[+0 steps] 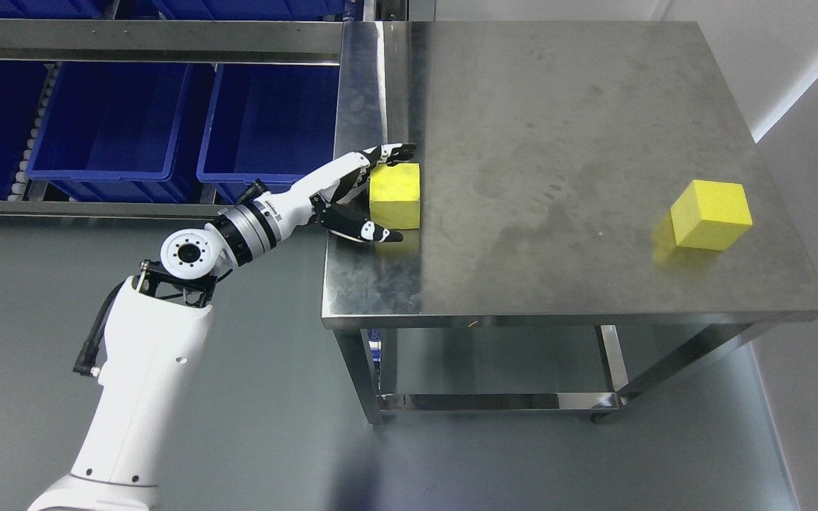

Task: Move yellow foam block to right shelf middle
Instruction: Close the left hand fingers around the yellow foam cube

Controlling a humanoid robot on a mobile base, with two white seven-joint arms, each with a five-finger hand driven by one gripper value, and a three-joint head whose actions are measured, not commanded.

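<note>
The left hand reached around a yellow block near the surface's left edge, fingers spread. Another block sat far right.

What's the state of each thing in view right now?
Left hand: fingers spread around the near block, not closed.
Yellow foam block by the hand: flat on the steel table, left edge.
Second yellow foam block: on the table, right side, untouched.
Blue plastic bins: on the rack, open-topped.

Yellow foam block sits flat near the table's left edge. It's a clean cube, upright, fingers bracketing its left side.
</note>
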